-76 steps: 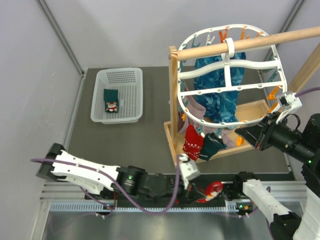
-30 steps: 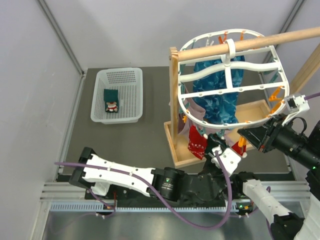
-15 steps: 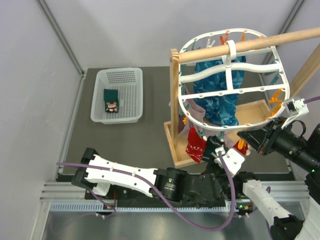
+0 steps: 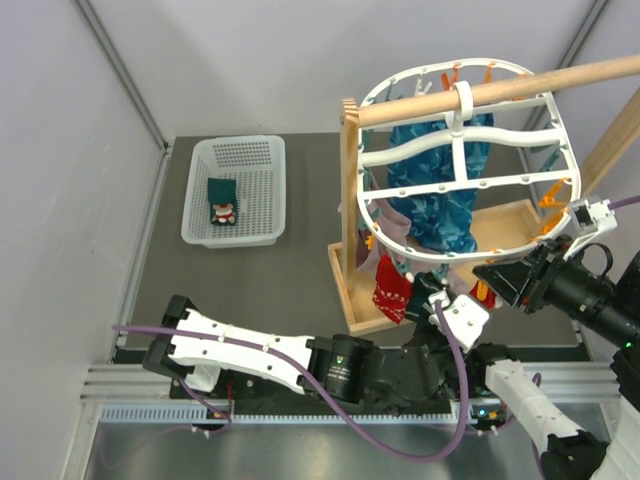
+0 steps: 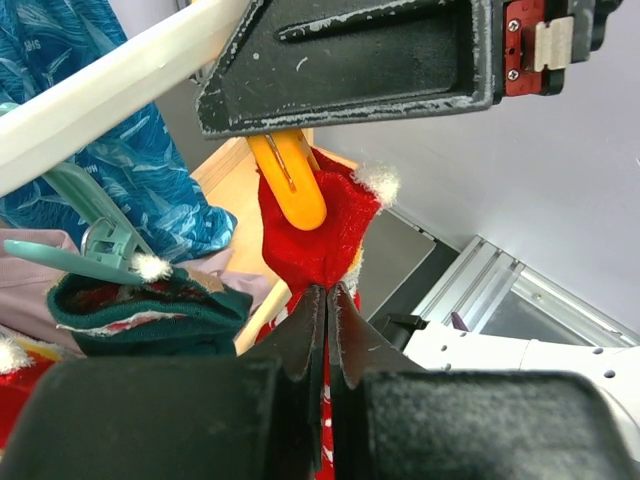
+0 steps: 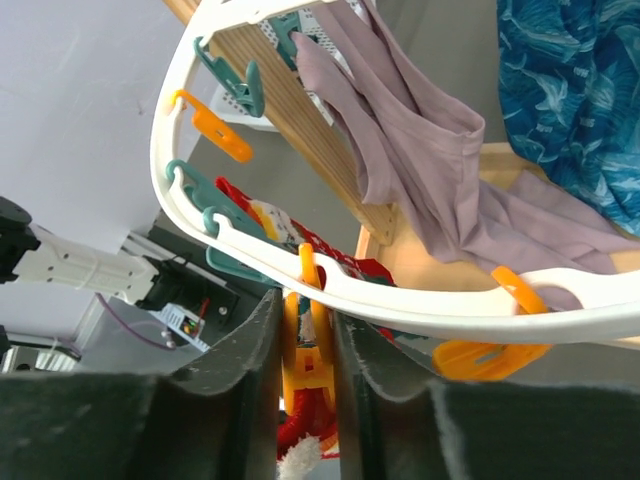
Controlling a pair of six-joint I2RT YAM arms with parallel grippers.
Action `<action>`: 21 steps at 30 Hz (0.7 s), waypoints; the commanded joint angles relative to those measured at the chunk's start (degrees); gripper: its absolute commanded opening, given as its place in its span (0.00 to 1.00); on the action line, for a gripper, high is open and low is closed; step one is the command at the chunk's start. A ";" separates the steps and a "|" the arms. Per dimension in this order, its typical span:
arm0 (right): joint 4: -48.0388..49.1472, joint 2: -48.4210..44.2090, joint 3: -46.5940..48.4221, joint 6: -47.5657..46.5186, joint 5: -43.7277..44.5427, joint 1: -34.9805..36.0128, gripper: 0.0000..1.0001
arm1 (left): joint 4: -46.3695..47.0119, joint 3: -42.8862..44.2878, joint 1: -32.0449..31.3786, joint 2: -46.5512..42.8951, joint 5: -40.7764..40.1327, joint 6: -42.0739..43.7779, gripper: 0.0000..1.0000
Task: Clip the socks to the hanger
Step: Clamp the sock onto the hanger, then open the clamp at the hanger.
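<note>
The white oval hanger [image 4: 370,215] hangs by its hook from a wooden rod. My left gripper [image 5: 327,292] is shut on a red sock [image 5: 320,235] and holds it up under the hanger's front rim [image 5: 110,85]. An orange clip [image 5: 295,185] bites the sock's top edge. My right gripper [image 6: 306,310] is closed narrowly on that clip's handles [image 6: 310,350], just below the rim [image 6: 400,310]. Another red sock [image 4: 392,290] and a dark green one [image 5: 150,305] hang from teal clips nearby. One more green sock [image 4: 222,200] lies in the basket.
A white perforated basket [image 4: 198,190] sits at the back left. The wooden stand [image 4: 348,200] with rod [image 4: 560,75] carries the hanger. A teal-blue cloth [image 4: 435,205] and a mauve cloth [image 6: 420,170] hang inside it. Both arms crowd the hanger's front right.
My left gripper rose from the near edge to the hanger's front rim with the red sock. Over the last second it stayed put, and my right jaws eased slightly on the clip.
</note>
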 commanded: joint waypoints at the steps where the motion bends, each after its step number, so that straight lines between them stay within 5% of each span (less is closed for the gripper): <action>1: -4.16 -0.38 0.96 0.14 -2.50 0.74 0.25 | 2.94 2.50 -0.03 -1.39 -0.18 0.64 0.00; 17: -7.49 0.76 7.20 -0.39 -1.88 0.83 0.82 | 5.75 -4.96 0.06 -7.44 -6.24 0.03 0.00; 21: -7.06 -0.21 7.82 -0.13 -4.87 0.83 0.88 | 6.10 -7.34 -0.03 -10.34 -7.65 -0.06 0.00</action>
